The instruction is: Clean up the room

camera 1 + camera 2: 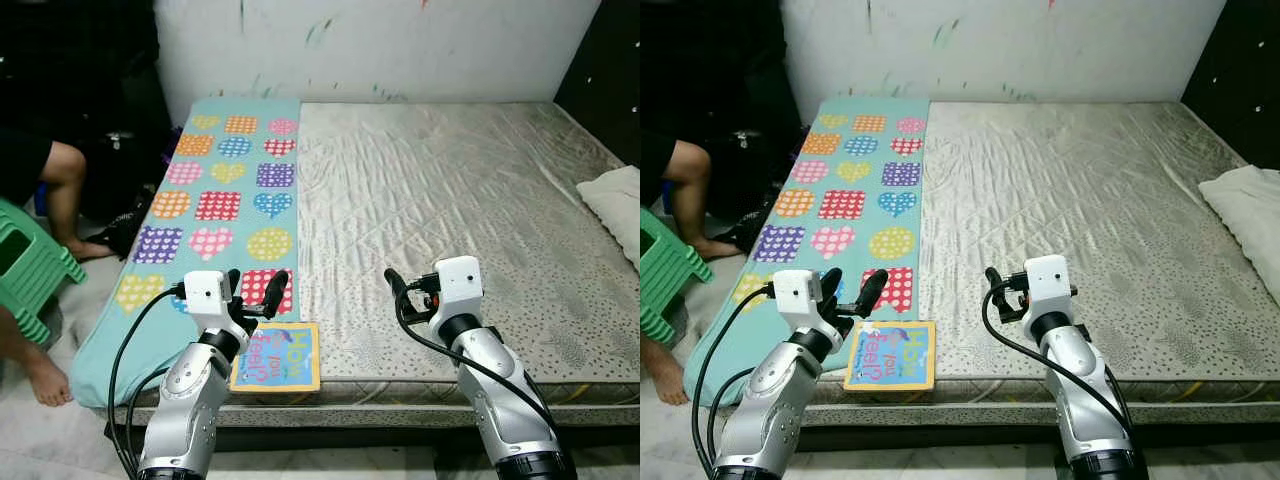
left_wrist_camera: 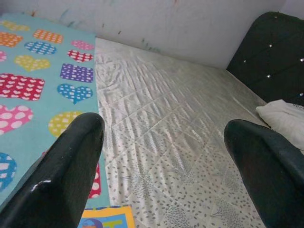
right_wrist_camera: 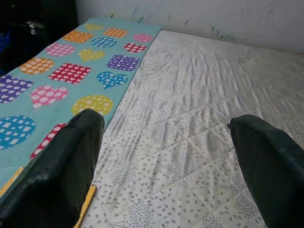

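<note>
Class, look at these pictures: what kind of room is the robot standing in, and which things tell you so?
Most likely a bedroom: a wide bare mattress, a white pillow at its edge and a heart-patterned blanket beside a children's book.

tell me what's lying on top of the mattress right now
On the mattress: a turquoise heart-patterned blanket along its left side, a picture book at the near edge, and a white pillow on the right. Anything under the blanket is hidden.

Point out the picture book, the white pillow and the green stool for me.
picture book [image 1: 276,357]: left eye view, middle of its cover, at the mattress's near edge.
white pillow [image 1: 1247,213]: right eye view, its upper surface, at the mattress's right side.
green stool [image 1: 28,268]: left eye view, its slatted side.
</note>
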`<state>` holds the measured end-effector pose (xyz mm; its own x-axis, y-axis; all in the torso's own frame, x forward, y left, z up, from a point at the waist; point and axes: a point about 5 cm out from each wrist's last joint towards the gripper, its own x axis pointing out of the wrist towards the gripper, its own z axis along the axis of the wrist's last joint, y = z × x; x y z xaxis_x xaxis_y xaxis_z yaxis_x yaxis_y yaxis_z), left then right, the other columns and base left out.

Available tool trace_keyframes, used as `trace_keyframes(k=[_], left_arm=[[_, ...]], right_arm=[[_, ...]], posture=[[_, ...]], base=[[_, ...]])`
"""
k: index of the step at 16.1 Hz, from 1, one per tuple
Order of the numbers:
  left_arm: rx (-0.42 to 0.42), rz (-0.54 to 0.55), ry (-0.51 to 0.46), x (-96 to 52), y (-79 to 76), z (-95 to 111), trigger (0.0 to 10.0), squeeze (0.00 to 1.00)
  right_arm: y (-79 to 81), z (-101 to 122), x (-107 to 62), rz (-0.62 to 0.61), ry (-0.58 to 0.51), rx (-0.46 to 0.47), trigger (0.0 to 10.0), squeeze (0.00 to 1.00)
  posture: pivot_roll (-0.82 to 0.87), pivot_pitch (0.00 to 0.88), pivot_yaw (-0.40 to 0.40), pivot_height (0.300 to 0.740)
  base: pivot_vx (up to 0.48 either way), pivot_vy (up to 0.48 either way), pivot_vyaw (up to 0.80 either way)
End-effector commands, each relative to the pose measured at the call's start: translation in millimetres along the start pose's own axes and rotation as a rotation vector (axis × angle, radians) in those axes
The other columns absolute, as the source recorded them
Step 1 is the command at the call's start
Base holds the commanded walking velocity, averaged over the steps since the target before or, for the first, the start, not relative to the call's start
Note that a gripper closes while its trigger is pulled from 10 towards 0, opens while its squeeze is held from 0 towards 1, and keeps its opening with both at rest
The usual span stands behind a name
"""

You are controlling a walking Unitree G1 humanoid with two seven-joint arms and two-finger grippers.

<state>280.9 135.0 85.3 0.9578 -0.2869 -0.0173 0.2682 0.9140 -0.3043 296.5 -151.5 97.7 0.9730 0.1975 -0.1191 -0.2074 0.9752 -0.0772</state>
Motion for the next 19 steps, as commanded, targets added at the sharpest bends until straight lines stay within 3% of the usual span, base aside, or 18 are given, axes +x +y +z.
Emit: trace_keyframes(k=[1,5,6,8,11,13,16,19], left_arm=[[0.009,-0.009,-0.018,0.6,-0.8,5,10.0,0.00],[0.009,-0.009,-0.018,0.6,-0.8,5,10.0,0.00],[0.022,-0.001,-0.021,-1.6,2.8,8,10.0,0.00],[0.071,0.061,-0.010,-11.5,20.1,13,10.0,0.00],[0.088,0.144,-0.005,-20.4,36.6,15,10.0,0.00],[0.087,0.120,-0.007,-23.6,35.1,19,10.0,0.00],[0.088,0.099,-0.014,-30.7,30.5,21,10.0,0.00],[0.069,0.082,-0.004,-32.8,24.6,15,10.0,0.00]], right_arm=[[0.0,2,1.5,0.006,-0.007,-0.004,10.0,0.00],[0.0,2,1.5,0.006,-0.007,-0.004,10.0,0.00],[0.7,1,-2.9,0.024,0.012,0.032,10.0,0.00],[1.7,-5,-22.5,0.101,0.057,0.063,10.0,0.00],[-11.8,-10,-31.0,0.060,0.071,0.029,10.0,0.00],[-13.9,-6,-31.0,0.051,0.062,0.028,10.0,0.00],[-13.9,-14,-39.7,0.070,0.130,-0.051,10.0,0.00],[-12.6,-18,-41.0,0.106,0.165,-0.040,10.0,0.00]], posture=[[-0.17,0.000,0.004,0.740],[-0.17,0.000,0.004,0.740],[-0.17,0.000,0.012,0.740],[-0.17,0.000,0.009,0.740],[-0.18,0.000,0.010,0.740],[-0.18,0.000,0.013,0.740],[-0.17,0.000,0.014,0.740],[-0.17,0.000,0.007,0.740]], base=[[0.000,0.000,0.00],[0.000,0.000,0.00],[0.412,0.000,0.00],[0.336,0.000,0.00],[0.000,0.000,0.00],[0.000,0.000,0.00],[0.000,0.000,0.00],[0.207,0.000,0.00]])
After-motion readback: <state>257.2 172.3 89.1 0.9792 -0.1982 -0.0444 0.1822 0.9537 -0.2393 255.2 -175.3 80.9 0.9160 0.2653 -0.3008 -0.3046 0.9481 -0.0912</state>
